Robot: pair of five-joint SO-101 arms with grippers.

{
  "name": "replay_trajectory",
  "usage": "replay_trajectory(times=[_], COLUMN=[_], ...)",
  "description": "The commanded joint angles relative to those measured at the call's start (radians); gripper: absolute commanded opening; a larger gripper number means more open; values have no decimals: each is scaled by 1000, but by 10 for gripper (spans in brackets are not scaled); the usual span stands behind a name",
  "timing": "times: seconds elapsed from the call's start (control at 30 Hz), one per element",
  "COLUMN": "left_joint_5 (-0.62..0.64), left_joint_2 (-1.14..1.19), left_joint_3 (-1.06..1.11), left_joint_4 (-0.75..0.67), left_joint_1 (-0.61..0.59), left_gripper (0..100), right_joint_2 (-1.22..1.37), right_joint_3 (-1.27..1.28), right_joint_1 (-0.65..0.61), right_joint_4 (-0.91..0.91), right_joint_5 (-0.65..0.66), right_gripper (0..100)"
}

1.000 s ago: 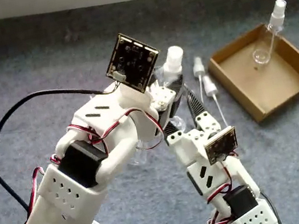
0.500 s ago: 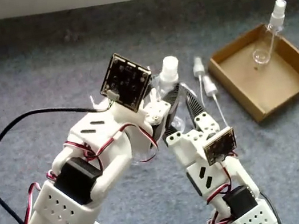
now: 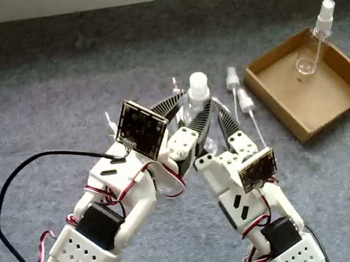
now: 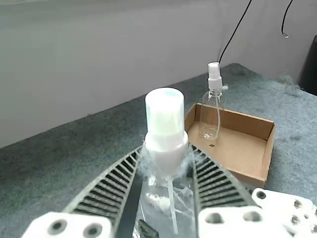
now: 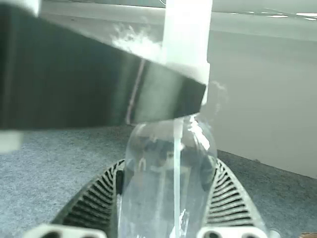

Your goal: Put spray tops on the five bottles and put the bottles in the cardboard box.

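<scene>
While the clear bottle (image 3: 198, 119) is held upright over the bench (image 3: 29, 75), close to the middle of the high view, a white spray top (image 3: 197, 85) is seen sitting in its neck. The right arm (image 3: 243, 173) is placed at 6 o'clock of the bottle, and its jaws are closed on the bottle's belly, one ribbed finger pressed against each side. The left arm (image 3: 106, 204) is angled in from 8 o'clock, and its jaws are drawn in tight on the spray top's collar, just under the cap. Whether the top is fully seated cannot be told.

Off at 2 o'clock the cardboard box (image 3: 348, 76) is found, with a second bottle (image 4: 214, 109), already capped, standing at its far corner. Two loose spray tops (image 3: 232, 80) are laid on the bench just beside the held bottle at 3 o'clock, tubes trailing toward 6 o'clock.

As for handling, the bottle is judged to be empty, light and thin-walled: it is likely to dent if squeezed hard and to slip on its smooth plastic if held loosely. The belly, where it is gripped, is the broadest and safest place. The spray top looks stiff and is best taken at the collar. Its thin dip tube, visible inside the bottle, is likely to bend easily.
</scene>
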Motion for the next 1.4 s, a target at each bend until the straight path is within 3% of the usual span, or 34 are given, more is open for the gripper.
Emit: replay_trajectory(times=[0.0, 0.3, 0.8, 0.97, 1.17, 1.37], left_joint_5=[8, 6, 6, 6, 5, 2], left_joint_2=[35, 74, 73, 73, 41, -116], left_joint_3=[-96, -97, -107, -105, -101, -102], left_joint_4=[-15, 137, 140, 140, 141, 288], left_joint_1=[-8, -10, -12, -12, -12, -12], left_gripper=[6, 6, 12, 83, 78, 81], right_joint_2=[-13, -13, -10, -8, -8, -7], right_joint_3=[116, 116, 116, 116, 116, 116], right_joint_1=[-5, -4, -4, -4, -2, -2], right_joint_4=[-4, -4, -4, -4, -4, -2], right_joint_5=[-5, -5, -5, -5, -5, -5], right_gripper=[81, 81, 81, 81, 81, 81])
